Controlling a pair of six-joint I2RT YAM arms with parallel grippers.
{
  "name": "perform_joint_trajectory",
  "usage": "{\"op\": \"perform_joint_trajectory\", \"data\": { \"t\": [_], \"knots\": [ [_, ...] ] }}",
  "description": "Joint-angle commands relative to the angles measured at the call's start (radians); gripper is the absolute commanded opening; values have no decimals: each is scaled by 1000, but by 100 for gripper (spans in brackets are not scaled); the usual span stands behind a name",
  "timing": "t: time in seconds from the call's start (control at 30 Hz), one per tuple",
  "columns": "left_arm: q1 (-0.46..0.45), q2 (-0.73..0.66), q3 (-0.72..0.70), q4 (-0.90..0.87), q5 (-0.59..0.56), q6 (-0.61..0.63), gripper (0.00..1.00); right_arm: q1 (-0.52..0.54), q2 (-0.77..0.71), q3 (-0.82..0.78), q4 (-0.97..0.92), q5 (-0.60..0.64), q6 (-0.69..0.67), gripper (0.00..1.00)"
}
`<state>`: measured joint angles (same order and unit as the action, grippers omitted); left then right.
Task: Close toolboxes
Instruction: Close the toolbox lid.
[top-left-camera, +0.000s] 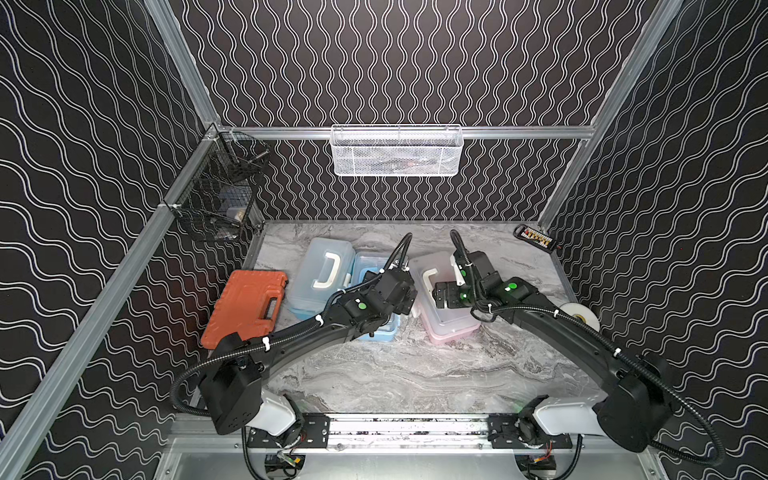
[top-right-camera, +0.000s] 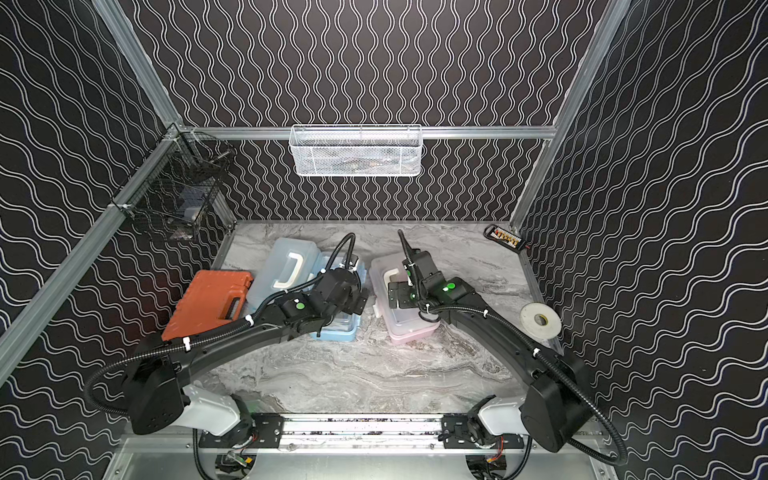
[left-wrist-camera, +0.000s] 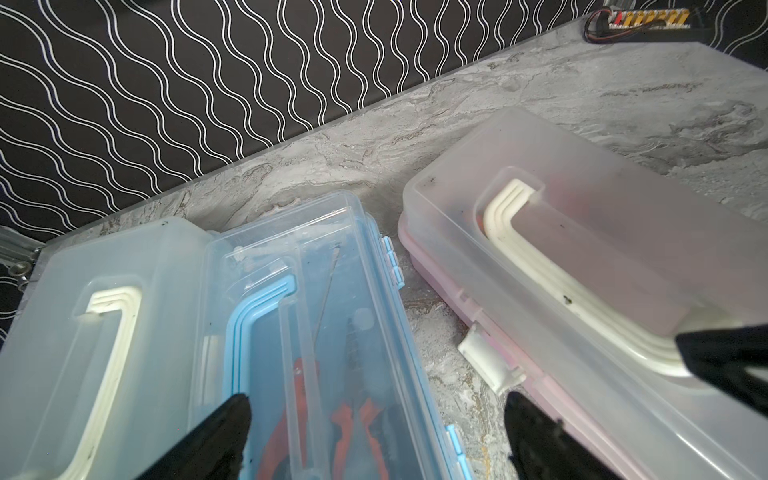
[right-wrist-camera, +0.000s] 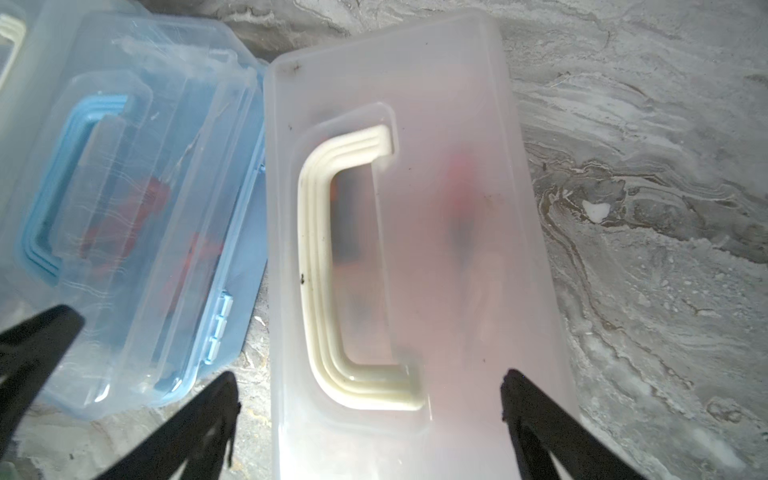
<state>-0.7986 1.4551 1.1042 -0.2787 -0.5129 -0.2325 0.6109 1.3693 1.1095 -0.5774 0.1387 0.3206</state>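
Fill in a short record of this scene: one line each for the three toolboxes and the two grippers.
pink toolbox: lid down; white latch sticking outward
blue-handled toolbox: clear lid down; red-handled tools inside
white-handled toolbox: lid down; beside orange case
left gripper: open, over blue-handled toolbox
right gripper: open, over pink toolbox, holding nothing

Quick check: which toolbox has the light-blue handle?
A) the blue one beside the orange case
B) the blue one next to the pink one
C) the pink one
B: the middle toolbox shows a light-blue handle; the pink toolbox and the other blue toolbox have cream handles.
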Motion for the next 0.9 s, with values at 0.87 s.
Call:
{"op": "perform_joint_trajectory", "data": {
  "t": [0.87],
  "knots": [
    [1,-171,-148,59,206,-132,99,105,200,-19,60,254,-114,93]
  ]
}}
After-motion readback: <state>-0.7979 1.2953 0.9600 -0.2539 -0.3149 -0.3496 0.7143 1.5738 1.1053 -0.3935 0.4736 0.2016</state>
